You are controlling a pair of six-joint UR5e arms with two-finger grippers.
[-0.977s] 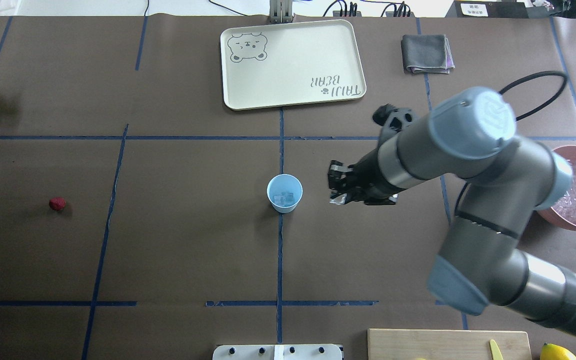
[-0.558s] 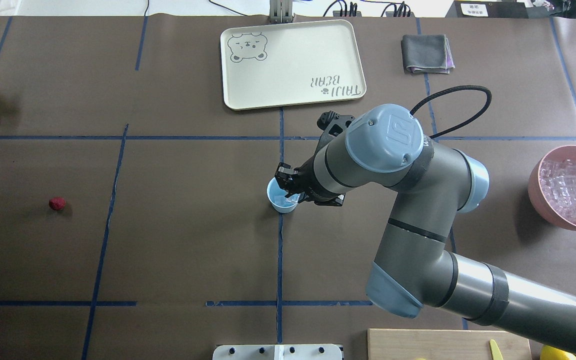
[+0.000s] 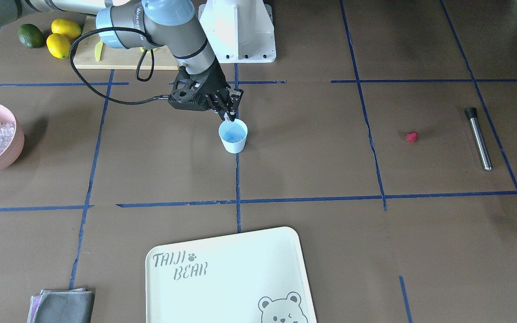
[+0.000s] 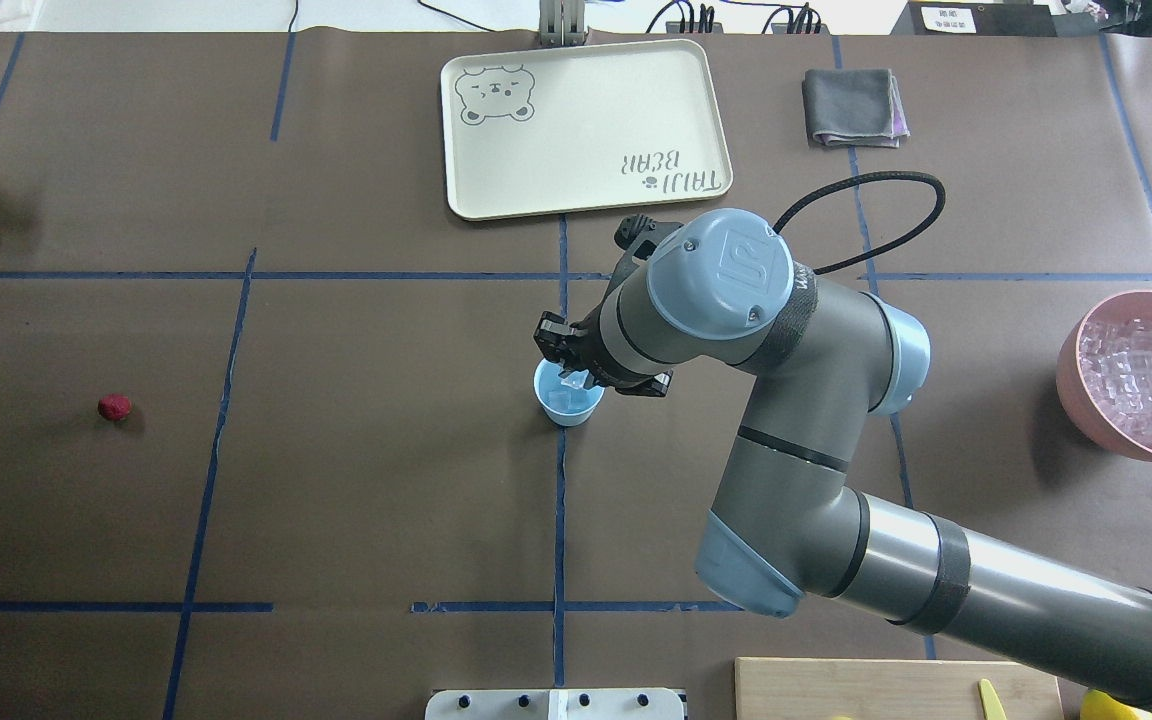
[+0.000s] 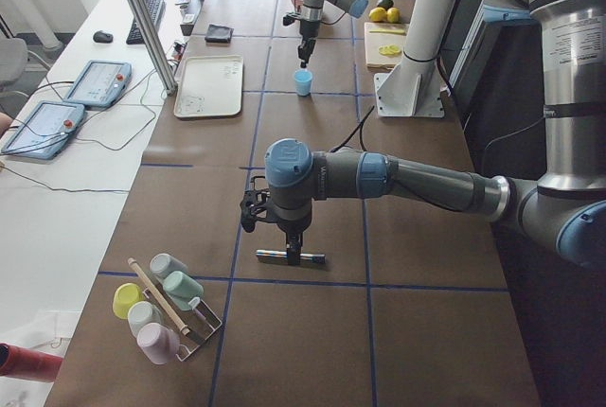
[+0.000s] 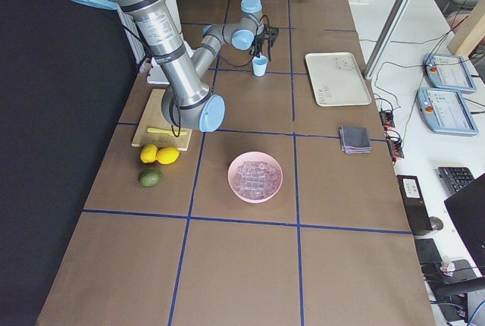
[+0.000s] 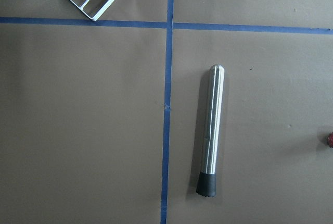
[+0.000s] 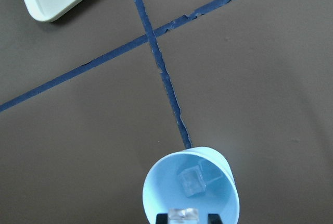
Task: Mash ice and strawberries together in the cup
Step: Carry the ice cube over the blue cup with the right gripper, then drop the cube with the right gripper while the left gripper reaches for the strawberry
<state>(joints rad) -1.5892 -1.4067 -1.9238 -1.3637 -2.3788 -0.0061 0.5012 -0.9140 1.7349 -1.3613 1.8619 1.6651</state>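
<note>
— What's on the table (image 4: 336,500)?
— I see a brown covering with blue tape lines. The cup (image 3: 234,147) stands on a tape line. Well to the robot's left of it lies the strawberry (image 3: 412,137), with a metal rod (image 3: 479,139) beyond.
— Anything else?
— A cream tray (image 3: 231,278) lies past the cup, away from the base. A pink bowl (image 3: 10,150) sits far to the cup's right.

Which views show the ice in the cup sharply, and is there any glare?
Right wrist view: crisp, ice in the cup clearly edged, no glare. Overhead: ice small, partly hidden by the right arm. Exterior left: cup just a distant blue speck.
</note>
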